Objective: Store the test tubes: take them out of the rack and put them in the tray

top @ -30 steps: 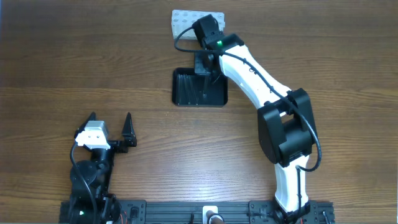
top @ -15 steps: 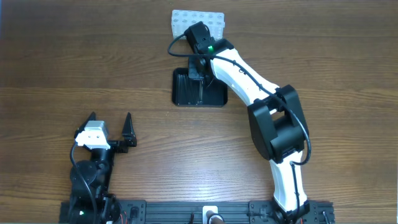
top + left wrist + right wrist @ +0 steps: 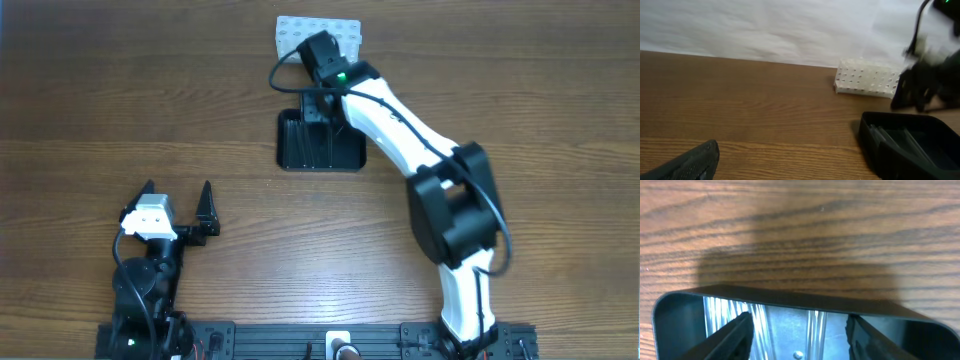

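Note:
The white test tube rack (image 3: 300, 35) stands at the far side of the table, also seen as the rack (image 3: 867, 80) from the left wrist. Just in front of it lies the black tray (image 3: 295, 150), with several clear tubes (image 3: 790, 322) lying on its floor. My right gripper (image 3: 322, 108) hangs over the tray's far end. In its own wrist view the right gripper (image 3: 799, 337) is open, with a clear tube between its fingers (image 3: 735, 332). My left gripper (image 3: 178, 200) rests open near the front left, far from the tray.
Bare wooden table surrounds the tray (image 3: 910, 145) and rack. A white wall or sheet stands behind the rack. The right arm's white links (image 3: 400, 130) stretch from the front right across to the tray.
The right arm's wrist has shifted slightly left over the tray's far end, and its elbow has moved a little. The left arm has stayed put.

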Robot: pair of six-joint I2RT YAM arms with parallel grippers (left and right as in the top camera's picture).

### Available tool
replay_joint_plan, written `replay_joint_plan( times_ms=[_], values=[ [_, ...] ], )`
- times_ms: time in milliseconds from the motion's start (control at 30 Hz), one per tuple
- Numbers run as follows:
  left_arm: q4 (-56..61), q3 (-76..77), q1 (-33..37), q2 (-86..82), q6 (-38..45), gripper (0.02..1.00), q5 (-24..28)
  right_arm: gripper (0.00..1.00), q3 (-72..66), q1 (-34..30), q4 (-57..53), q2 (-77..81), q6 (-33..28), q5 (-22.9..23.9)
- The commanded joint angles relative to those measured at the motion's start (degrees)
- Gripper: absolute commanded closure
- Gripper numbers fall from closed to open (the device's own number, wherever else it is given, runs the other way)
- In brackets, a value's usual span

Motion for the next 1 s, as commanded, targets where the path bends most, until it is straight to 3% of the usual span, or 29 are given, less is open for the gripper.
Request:
replay_joint_plan(
  times_ms=[33, 167, 367, 500, 633, 1000],
  values=[
    [0.0, -0.3, 0.3, -0.5, 0.8, 0.018, 0.8, 0.292, -0.7, -5.6, 6.0, -15.4, -12.6, 0.9],
    [0.0, -0.3, 0.3, -0.5, 0.8, 0.02, 0.8, 0.235, -5.7, -15.2, 10.7, -27.1, -15.1, 0.7],
    [0.0, -0.3, 0.3, -0.5, 0.8, 0.02, 0.8, 0.007, -22.8, -23.4, 18.3, -46.4, -23.4, 1.4],
    [0.0, -0.3, 0.3, -0.5, 0.8, 0.018, 0.8, 0.009, -39.7, -27.5, 27.6, -62.1, -26.6, 1.4],
    [0.0, -0.3, 0.3, -0.5, 0.8, 0.02, 0.8, 0.009, -53.5, -30.4, 29.2, -77.4, -26.5, 1.4],
    [0.0, -0.3, 0.3, -0.5, 0.8, 0.018, 0.8, 0.007, -82.6, -28.5, 34.6, -108.7, -26.0, 1.4]
  ],
)
